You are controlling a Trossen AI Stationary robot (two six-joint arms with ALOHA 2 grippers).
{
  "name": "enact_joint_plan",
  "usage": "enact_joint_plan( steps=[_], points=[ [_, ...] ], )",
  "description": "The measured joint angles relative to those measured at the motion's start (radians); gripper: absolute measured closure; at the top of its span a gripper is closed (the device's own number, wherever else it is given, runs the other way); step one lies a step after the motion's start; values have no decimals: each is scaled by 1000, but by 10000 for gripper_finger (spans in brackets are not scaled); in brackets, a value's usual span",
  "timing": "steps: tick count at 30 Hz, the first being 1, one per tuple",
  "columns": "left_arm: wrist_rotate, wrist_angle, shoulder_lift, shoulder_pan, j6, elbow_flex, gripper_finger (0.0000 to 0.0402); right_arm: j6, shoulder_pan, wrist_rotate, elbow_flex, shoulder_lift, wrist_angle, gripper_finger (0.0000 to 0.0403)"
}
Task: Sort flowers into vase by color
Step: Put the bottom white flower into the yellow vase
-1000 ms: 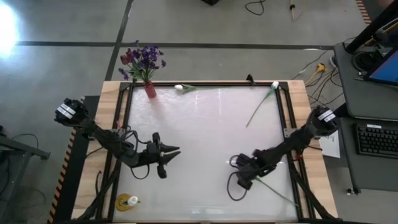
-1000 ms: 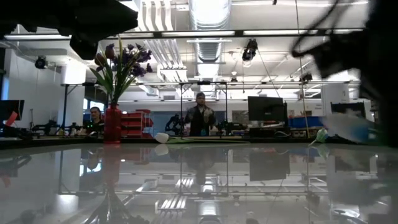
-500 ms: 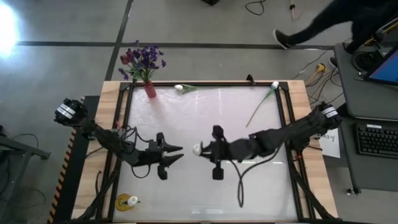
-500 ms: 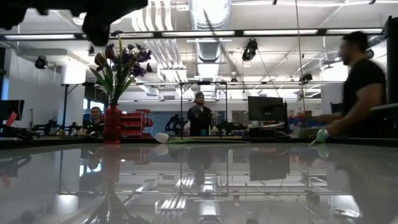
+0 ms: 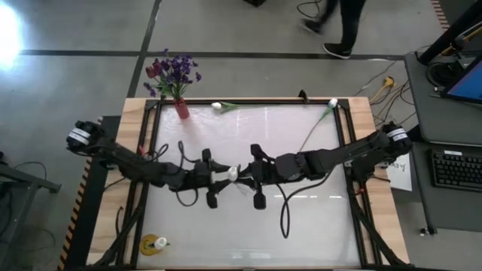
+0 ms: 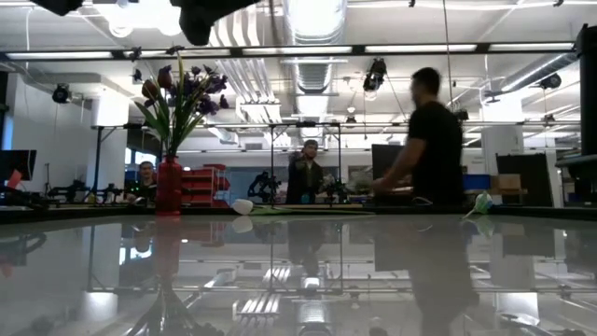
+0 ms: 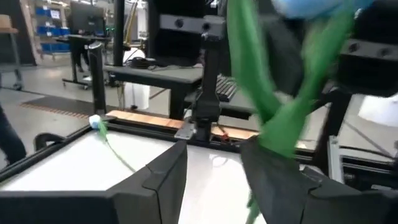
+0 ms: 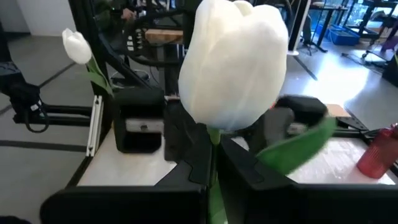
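Your yellow vase (image 5: 153, 244) sat at the near left corner of the table (image 5: 301, 218) with one white bloom in it, which I took for the white flowers' home. The red vase (image 5: 181, 110) stood at the far left corner, holding the purple flowers (image 5: 175, 71) and a dark red bloom. Mid-table, your left gripper (image 5: 223, 170) hung with its fingers (image 7: 166, 180) parted and nothing clamped, facing the right arm; I read that as readied for a handover. The tulip (image 5: 235, 174) sat between the two grippers, head toward the left one. Your right gripper (image 5: 244, 175) was pinched on its stem just under the bloom, probably to leave stem free for the other claw. A leaf draped over one left finger and could foul the grasp. A second tulip (image 5: 217, 106) lay at the far edge and a third (image 5: 332, 102) near the far right corner, both well clear. A person (image 5: 343, 22) walked beyond the table.
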Motion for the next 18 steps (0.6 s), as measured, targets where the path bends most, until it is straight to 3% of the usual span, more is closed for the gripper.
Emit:
enact_joint_plan(
  steps=[2, 6, 12, 18],
  points=[
    [18, -6, 13, 10, 21, 16, 244, -3, -3, 0, 0, 0, -1, 390],
    [172, -28, 33, 13, 76, 53, 252, -12, -4, 5, 0, 0, -7, 390],
    [178, -312, 7, 17, -38, 88, 260, -5, -3, 0, 2, -28, -118, 390],
    [176, -419, -17, 16, -64, 115, 260, 34, -3, 2, 1, -43, -193, 390]
  ],
)
